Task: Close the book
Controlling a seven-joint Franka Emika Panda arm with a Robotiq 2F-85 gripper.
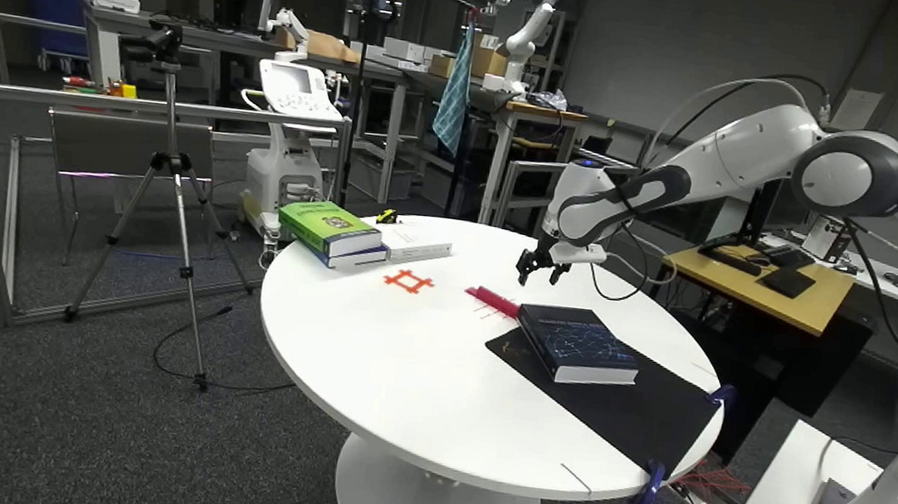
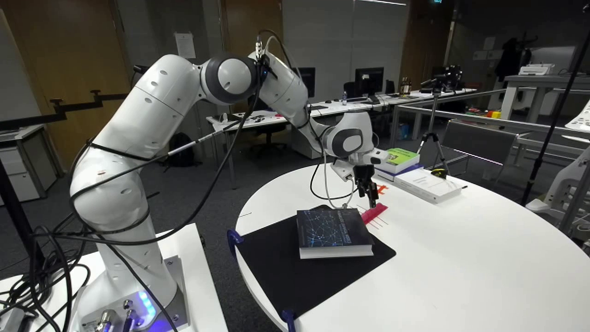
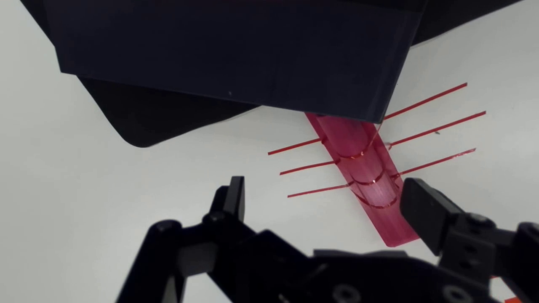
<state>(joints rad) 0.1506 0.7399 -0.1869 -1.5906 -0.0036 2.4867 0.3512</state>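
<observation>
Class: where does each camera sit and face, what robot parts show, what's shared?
In an exterior view: beside and above the table, facing across; arm, picture right.
In an exterior view: also elevated, facing across; arm, picture left.
Wrist view: at arm's end, facing down; red strip; claw shows.
Both exterior views share the closed book.

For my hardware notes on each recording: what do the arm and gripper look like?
The arm is white and rounded, with dark grey bands; black and pale cables run along it. Blue lights glow on its base. The gripper is black, with two jointed, blocky fingers.
</observation>
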